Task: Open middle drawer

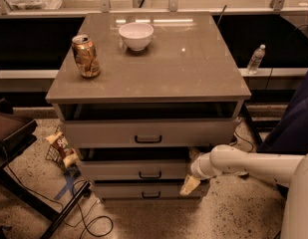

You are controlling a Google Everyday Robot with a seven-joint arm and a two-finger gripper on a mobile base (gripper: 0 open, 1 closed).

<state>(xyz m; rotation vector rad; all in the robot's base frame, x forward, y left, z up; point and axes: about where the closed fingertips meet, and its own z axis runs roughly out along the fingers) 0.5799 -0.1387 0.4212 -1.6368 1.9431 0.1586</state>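
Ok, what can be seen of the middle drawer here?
The middle drawer is a wide, shallow, flat light-grey front with a small dark bar handle at centre. It sits level between the top drawer and bottom drawer, a dark gap above its top edge; its inside is hidden. The gripper is at its right end, covering that corner; contact can't be confirmed.

Speckled floor (233,218), glossy grey cabinet top (193,68), dark recess (24,44) behind, loose cables (93,222)

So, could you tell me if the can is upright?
Upright: can stands on tabletop, top up; end effector at right end of the middle drawer.
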